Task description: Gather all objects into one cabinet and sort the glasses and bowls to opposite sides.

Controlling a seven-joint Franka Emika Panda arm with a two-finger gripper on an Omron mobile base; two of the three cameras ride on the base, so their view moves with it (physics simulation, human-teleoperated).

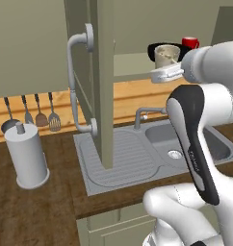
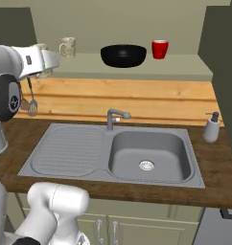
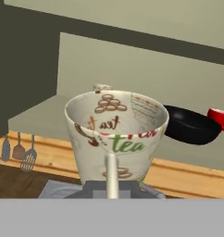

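Note:
My gripper (image 3: 111, 159) is shut on the handle of a cream mug (image 3: 116, 134) printed with "tea". In the left base view the mug (image 1: 166, 55) stands just above my gripper (image 1: 164, 72), at shelf height in the open cabinet. From the right it is mostly hidden behind my gripper. I cannot tell whether it rests on the shelf. The black bowl (image 2: 123, 55) sits mid-shelf, with the red mug (image 2: 159, 49) right of it. Both show beyond the cream mug: bowl (image 3: 190, 125), mug (image 3: 220, 118).
The cabinet door (image 1: 103, 72) hangs open to my left, its bar handle (image 1: 72, 77) facing out. Below are the sink (image 2: 149, 153), faucet (image 2: 113, 117) and a soap dispenser (image 2: 212, 127). A paper towel roll (image 1: 26, 156) and hanging utensils (image 1: 39, 115) are at the left.

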